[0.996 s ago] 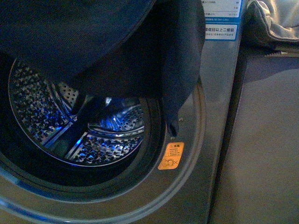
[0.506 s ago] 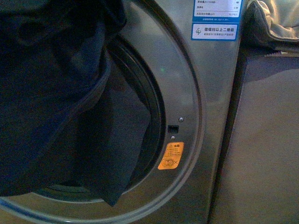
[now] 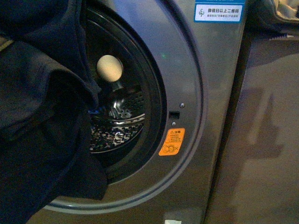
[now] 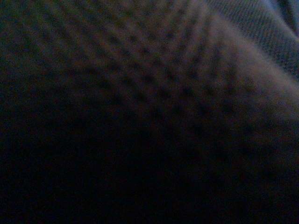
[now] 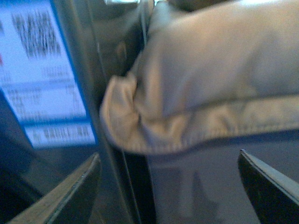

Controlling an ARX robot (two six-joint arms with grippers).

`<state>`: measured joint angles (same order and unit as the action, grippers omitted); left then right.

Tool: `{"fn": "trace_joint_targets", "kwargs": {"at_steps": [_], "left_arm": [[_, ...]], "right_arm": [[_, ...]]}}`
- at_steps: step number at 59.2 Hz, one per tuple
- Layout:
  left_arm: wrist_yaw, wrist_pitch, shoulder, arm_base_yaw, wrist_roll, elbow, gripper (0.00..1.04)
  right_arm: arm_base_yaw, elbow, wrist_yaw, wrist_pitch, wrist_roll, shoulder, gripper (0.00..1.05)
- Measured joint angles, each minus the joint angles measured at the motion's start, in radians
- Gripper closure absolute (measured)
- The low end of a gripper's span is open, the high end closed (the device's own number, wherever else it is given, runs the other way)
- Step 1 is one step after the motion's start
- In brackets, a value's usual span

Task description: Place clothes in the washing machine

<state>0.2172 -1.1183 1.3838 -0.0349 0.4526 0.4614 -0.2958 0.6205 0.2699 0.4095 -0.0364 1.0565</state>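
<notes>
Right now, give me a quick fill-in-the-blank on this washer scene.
1. In the front view, the navy garment covers the ___ side of the porthole of the washing machine.
2. The warning sticker beside the porthole is ___.
3. The right gripper is ___, holding nothing.
Missing: left; orange; open.

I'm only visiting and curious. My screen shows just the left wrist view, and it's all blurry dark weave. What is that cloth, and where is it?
Observer: It's the dark navy-blue soft garment. In the front view it hangs across the left part of the round porthole of the grey front-loading washing machine.
Operator: So the inside is hidden?
Observer: Not all of it. The perforated steel drum shows to the garment's right.
Operator: And the other arm?
Observer: Its wrist view shows the right gripper open and holding nothing, facing a beige padded fabric bundle.
</notes>
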Motion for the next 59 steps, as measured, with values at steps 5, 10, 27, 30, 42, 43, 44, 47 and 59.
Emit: {"fn": "trace_joint_targets", "kwargs": {"at_steps": [5, 10, 27, 30, 42, 43, 44, 47, 59], "left_arm": [[-0.013, -0.027, 0.045, -0.006, -0.01, -0.002, 0.98], [-0.025, -0.057, 0.093, -0.016, -0.024, -0.002, 0.98], [-0.092, -0.121, 0.347, -0.051, -0.064, 0.052, 0.98], [-0.099, -0.128, 0.378, -0.053, -0.069, 0.067, 0.98], [-0.152, -0.135, 0.526, -0.066, -0.091, 0.204, 0.98], [-0.158, -0.13, 0.54, -0.066, -0.093, 0.223, 0.98], [-0.164, -0.125, 0.552, -0.066, -0.097, 0.241, 0.98], [-0.184, -0.099, 0.597, -0.066, -0.116, 0.314, 0.98], [-0.234, 0.013, 0.727, -0.066, -0.144, 0.512, 0.98]], "right_arm": [[0.027, -0.062, -0.018, 0.029, 0.015, -0.052, 0.43], [0.055, -0.12, -0.035, 0.054, 0.023, -0.102, 0.53], [0.132, -0.314, -0.115, 0.101, 0.033, -0.229, 0.96], [0.14, -0.33, -0.121, 0.103, 0.033, -0.243, 1.01], [0.182, -0.418, -0.161, 0.106, 0.035, -0.331, 1.02], [0.187, -0.426, -0.165, 0.106, 0.035, -0.341, 1.02], [0.19, -0.435, -0.169, 0.105, 0.035, -0.35, 1.02], [0.206, -0.461, -0.187, 0.098, 0.035, -0.383, 1.02], [0.292, -0.513, -0.264, 0.064, 0.035, -0.471, 1.02]]}}
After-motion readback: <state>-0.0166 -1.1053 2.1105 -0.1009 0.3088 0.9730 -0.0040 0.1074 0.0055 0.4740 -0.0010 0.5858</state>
